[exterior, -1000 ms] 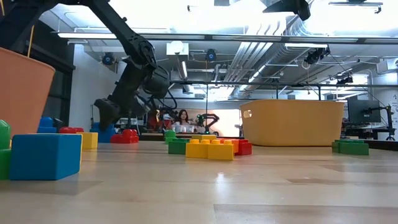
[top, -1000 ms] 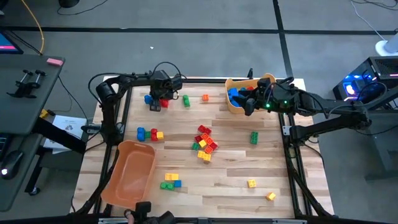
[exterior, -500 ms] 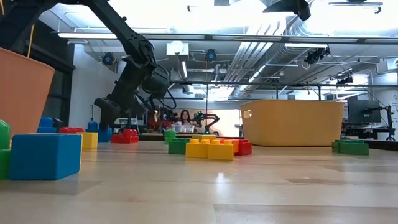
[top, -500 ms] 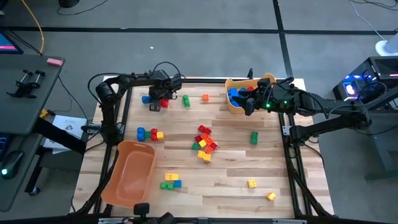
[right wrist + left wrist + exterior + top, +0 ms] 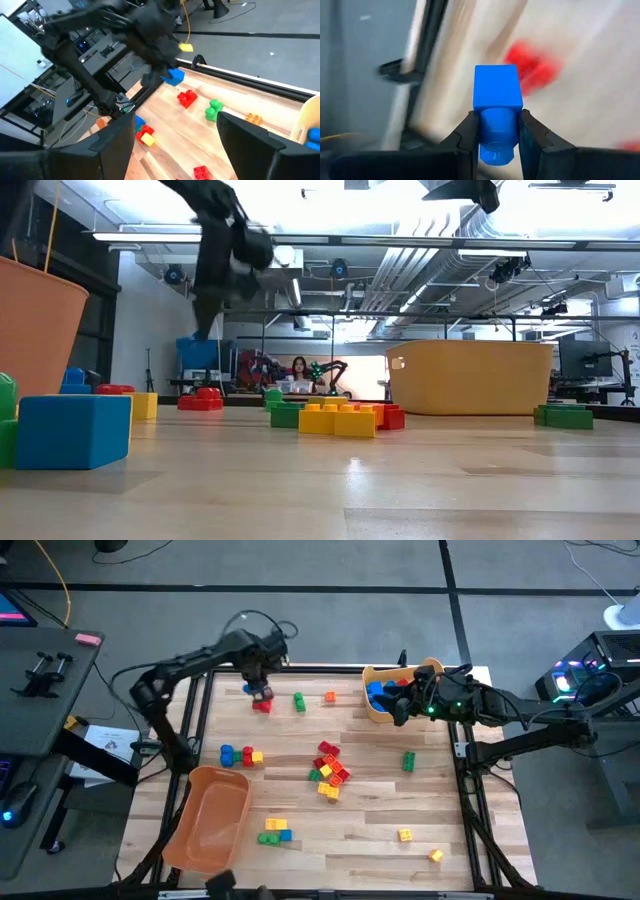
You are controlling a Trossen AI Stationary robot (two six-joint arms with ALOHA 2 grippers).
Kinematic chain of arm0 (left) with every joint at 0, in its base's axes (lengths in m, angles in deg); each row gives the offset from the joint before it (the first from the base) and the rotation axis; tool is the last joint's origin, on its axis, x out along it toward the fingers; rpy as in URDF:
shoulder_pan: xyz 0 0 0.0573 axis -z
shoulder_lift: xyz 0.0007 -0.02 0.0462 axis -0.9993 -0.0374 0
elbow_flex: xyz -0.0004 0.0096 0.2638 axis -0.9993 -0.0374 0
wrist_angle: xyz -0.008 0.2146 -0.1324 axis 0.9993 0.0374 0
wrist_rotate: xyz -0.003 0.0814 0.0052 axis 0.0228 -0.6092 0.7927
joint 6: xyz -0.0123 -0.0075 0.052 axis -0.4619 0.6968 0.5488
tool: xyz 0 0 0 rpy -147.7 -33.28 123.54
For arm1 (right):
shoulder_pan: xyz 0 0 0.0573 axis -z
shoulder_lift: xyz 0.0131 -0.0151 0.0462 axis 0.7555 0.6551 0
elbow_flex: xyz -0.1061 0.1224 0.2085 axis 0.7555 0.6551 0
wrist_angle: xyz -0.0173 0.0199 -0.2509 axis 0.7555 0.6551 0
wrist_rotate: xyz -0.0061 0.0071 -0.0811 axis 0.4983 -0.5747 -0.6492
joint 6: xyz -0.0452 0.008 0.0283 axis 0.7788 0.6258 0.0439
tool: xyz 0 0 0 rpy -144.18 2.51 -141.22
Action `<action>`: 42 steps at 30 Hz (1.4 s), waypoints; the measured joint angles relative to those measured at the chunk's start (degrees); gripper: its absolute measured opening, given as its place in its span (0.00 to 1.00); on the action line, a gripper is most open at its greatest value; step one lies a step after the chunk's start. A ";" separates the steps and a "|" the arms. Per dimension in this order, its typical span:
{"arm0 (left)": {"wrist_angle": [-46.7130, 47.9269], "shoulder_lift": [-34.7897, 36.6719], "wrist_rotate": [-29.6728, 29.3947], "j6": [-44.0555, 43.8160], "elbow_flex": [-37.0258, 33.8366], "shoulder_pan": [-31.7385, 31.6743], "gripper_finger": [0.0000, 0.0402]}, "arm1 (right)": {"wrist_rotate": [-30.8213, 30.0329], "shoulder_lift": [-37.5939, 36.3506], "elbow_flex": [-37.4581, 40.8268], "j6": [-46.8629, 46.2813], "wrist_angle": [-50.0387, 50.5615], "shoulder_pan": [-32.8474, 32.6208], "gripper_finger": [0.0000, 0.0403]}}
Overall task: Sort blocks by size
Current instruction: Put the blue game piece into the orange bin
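Observation:
My left gripper (image 5: 256, 688) hangs over the table's far left, shut on a small blue block (image 5: 497, 92), which also shows in the low view as the blue block (image 5: 200, 352) in the air. A red block (image 5: 262, 706) lies on the wood just below it. More blocks lie scattered: a green one (image 5: 299, 701), an orange one (image 5: 330, 697) and a mixed heap (image 5: 328, 772) at mid-table. My right gripper (image 5: 182, 150) is open with nothing between its fingers, hovering by the tan bin (image 5: 432, 668) at the far right. My left gripper pinches the blue block by its round stud end (image 5: 496, 135) between the two fingers (image 5: 467, 132). The fingers come from above, pointing steeply down. The block's square body (image 5: 498, 85) juts out beyond the fingertips, lifted clear of the table.
An orange bin (image 5: 210, 820) stands at the near left corner. The tan bin holds blue and red blocks (image 5: 378, 695). Further blocks lie at the left (image 5: 240, 756), near front (image 5: 274, 831), near right (image 5: 405, 834) and right (image 5: 408, 761). A metal frame borders the table.
My left gripper has risen from the table's far left with the blue block, its wrist rolling on the way. The block, which stood on the wood beside the red block, now hangs clear above it. The red block has stayed.

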 joint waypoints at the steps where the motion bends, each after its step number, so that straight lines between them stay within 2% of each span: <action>1: -0.64 2.19 3.94 -3.48 -0.05 0.60 0.16 | 0.00 0.00 0.00 0.49 0.10 0.00 0.68; 3: -1.96 7.26 10.39 -8.67 -0.89 2.81 0.16 | 0.00 0.00 0.00 1.11 0.24 0.00 0.68; 4: -2.04 9.92 11.83 -10.89 -1.50 4.52 0.16 | -0.02 0.00 0.00 1.57 0.45 0.00 0.68; 9: -0.57 23.26 12.46 -24.72 -5.53 16.86 0.12 | 0.00 0.00 0.00 2.34 0.62 -0.01 0.68; 11: -0.06 28.36 12.51 -32.80 -7.40 23.51 0.10 | 0.00 0.00 0.00 2.35 1.09 0.00 0.68; 14: 0.38 34.18 12.18 -47.71 -9.98 34.74 0.00 | 0.00 0.00 0.00 2.36 2.68 -0.02 0.68; 18: 1.12 37.62 10.87 -66.67 -13.38 49.95 0.01 | 0.00 0.00 0.00 2.34 5.11 -0.01 0.68; 22: 2.32 37.40 9.09 -78.40 -16.32 60.71 0.01 | 0.00 0.00 0.00 2.05 6.17 0.00 0.68; 25: 1.73 36.74 5.72 -82.44 -18.34 63.64 0.01 | 0.00 0.00 0.00 1.91 6.15 -0.01 0.68; 28: -1.89 36.16 2.48 -83.78 -19.94 63.74 0.00 | 0.36 0.00 0.02 1.21 7.30 -0.02 0.68; 34: -7.77 35.58 1.26 -74.84 -20.59 61.09 0.00 | 4.66 -0.01 0.01 0.63 11.70 -1.83 0.68; 42: -8.53 35.83 1.54 -70.64 -20.59 58.30 0.00 | 4.70 0.00 0.02 -2.15 16.70 -4.64 0.68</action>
